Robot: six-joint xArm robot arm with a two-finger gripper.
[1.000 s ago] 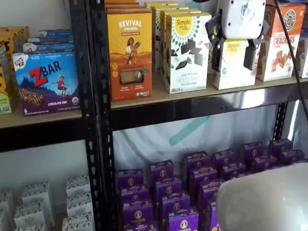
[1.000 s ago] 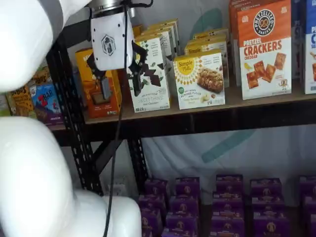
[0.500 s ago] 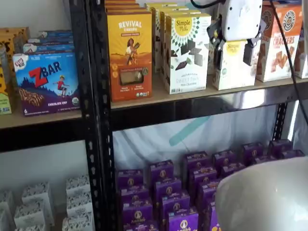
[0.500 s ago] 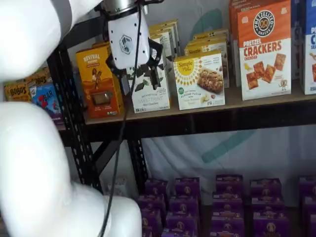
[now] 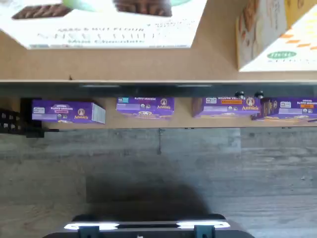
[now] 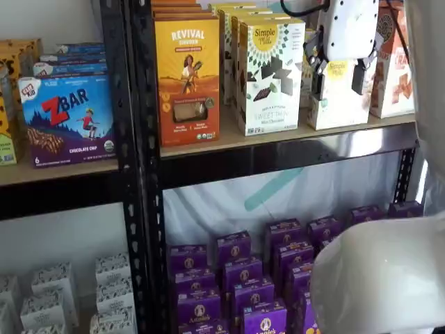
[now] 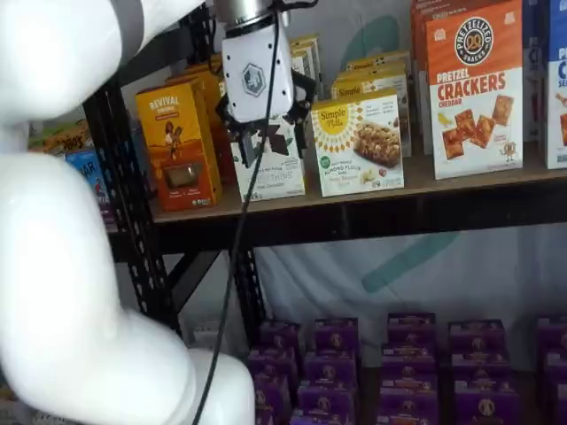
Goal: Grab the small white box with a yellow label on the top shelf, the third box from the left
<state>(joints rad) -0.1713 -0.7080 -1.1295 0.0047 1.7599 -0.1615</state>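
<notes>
The small white box [image 6: 338, 99] with its yellow band stands on the top shelf [image 6: 278, 154], right of a taller white sunburst box [image 6: 270, 76]. It also shows in a shelf view [image 7: 359, 142] and in the wrist view [image 5: 275, 34]. My gripper [image 6: 339, 81] hangs in front of the shelf, open, with a black finger showing on each side of the small box and nothing held. In a shelf view the gripper [image 7: 266, 133] lies over the sunburst box [image 7: 275, 164], left of the small box.
An orange Revival box [image 6: 186, 76] stands left of the sunburst box and a pretzel crackers box [image 7: 474, 88] to the right. Purple boxes [image 6: 243, 278] fill the shelf below. Black uprights [image 6: 139, 167] frame the bay. The white arm [image 7: 62, 266] fills the near left.
The gripper has moved right along the top shelf and slightly up, from before the orange box toward the small white box. Its fingers stay apart.
</notes>
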